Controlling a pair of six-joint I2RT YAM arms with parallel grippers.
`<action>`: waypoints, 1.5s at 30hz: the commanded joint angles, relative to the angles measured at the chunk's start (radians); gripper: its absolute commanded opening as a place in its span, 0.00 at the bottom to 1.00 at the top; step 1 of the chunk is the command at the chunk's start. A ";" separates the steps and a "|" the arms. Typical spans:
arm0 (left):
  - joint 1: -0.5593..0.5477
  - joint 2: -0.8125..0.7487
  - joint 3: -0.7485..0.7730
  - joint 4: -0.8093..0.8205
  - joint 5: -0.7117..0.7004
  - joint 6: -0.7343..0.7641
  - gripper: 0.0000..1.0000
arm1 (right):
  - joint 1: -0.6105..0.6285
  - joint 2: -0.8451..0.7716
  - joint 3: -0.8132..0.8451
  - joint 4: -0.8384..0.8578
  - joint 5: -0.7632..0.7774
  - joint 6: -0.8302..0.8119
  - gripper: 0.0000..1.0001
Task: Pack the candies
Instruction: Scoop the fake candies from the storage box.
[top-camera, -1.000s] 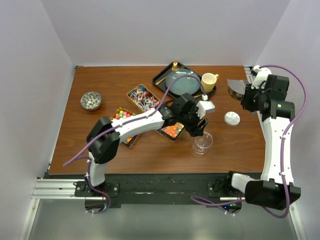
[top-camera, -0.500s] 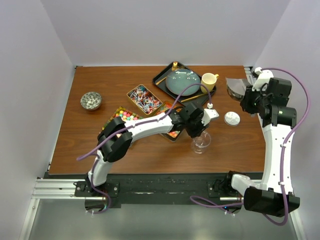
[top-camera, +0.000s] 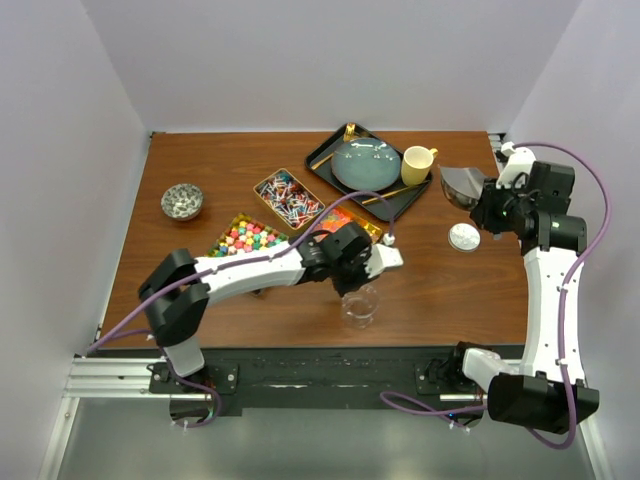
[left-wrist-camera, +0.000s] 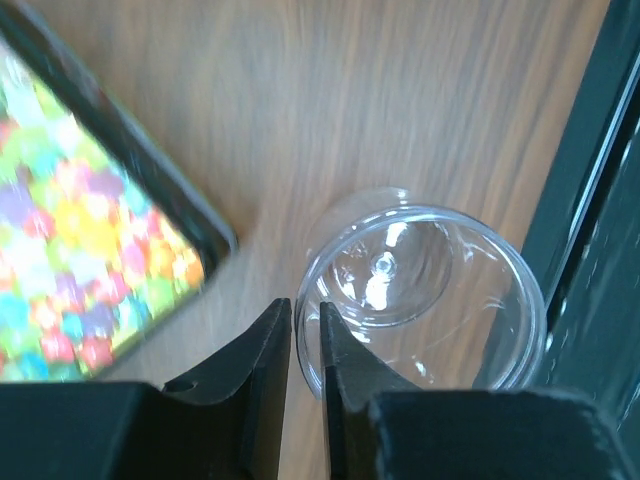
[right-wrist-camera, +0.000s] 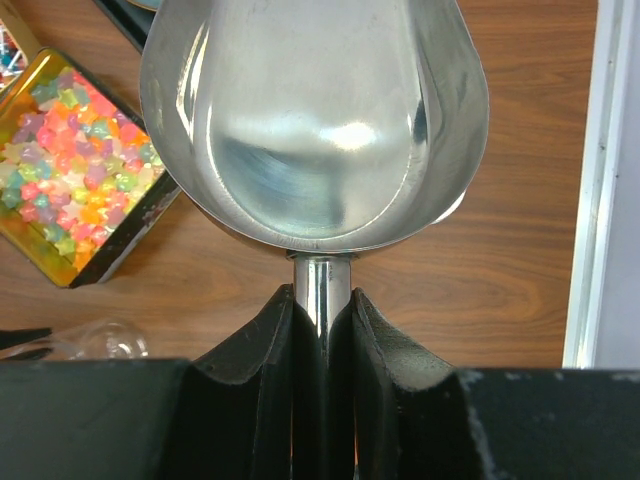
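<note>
The candies lie in three gold tins: red-white-blue wrapped ones (top-camera: 287, 195), multicoloured chunky pieces (top-camera: 245, 237), and orange-yellow-pink gummies (top-camera: 338, 220) partly under my left arm. My left gripper (top-camera: 353, 290) is shut on the rim of a small clear glass jar (top-camera: 361, 307), which is empty and near the table's front edge. The left wrist view shows the fingers pinching the jar (left-wrist-camera: 425, 290) wall, beside a blurred tin of candies (left-wrist-camera: 70, 270). My right gripper (top-camera: 486, 202) is shut on the handle of an empty steel scoop (top-camera: 460, 183), held above the table at the right (right-wrist-camera: 315, 120).
A dark tray (top-camera: 322, 160) with a teal plate (top-camera: 365, 165) and a yellow mug (top-camera: 418, 160) stands at the back. A silver lid (top-camera: 463, 237) lies below the scoop. A small bowl (top-camera: 182, 201) sits at the left. The black table rail (left-wrist-camera: 590, 180) is right beside the jar.
My left gripper has moved the jar left and toward the table's front edge, uncovering more of the gummy tin. My right arm has shifted the scoop slightly left.
</note>
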 joint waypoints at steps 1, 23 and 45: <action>-0.004 -0.122 -0.109 -0.036 -0.041 0.055 0.27 | -0.002 -0.008 -0.006 0.056 -0.064 -0.010 0.00; 0.488 -0.638 -0.421 0.195 0.197 0.241 0.69 | 0.510 0.410 0.529 -0.428 0.099 -0.841 0.00; 0.754 -0.520 -0.643 0.643 0.316 0.020 0.69 | 0.780 0.837 0.778 -0.683 0.572 -1.065 0.00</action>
